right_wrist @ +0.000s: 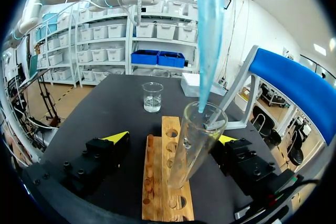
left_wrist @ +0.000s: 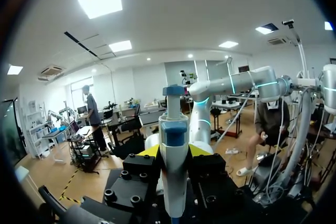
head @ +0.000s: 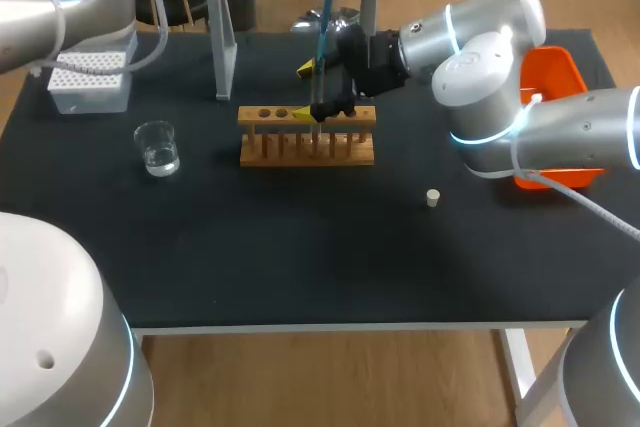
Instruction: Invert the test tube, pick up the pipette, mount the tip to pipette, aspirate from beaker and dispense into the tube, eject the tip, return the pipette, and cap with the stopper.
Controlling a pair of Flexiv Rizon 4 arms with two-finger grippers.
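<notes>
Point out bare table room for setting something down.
Free: the wide front strip before the rack, between beaker and stopper. Crowded: over the rack, where the right pincer, tube and pipette meet; the back-left corner holds the tip box.

Black table (head: pixel 300 247): wooden tube rack (head: pixel 306 147) under right end effector (head: pixel 315 92); glass beaker w/ clear liquid (head: pixel 157 147) to its left, small white stopper (head: pixel 433 198) to its right.

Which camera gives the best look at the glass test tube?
The right wrist view: the test tube leans close up at the wooden rack, with the blue pipette tip entering its mouth. The head view shows it small and hard to make out beside the right gripper. The left wrist view shows none of it.
</notes>
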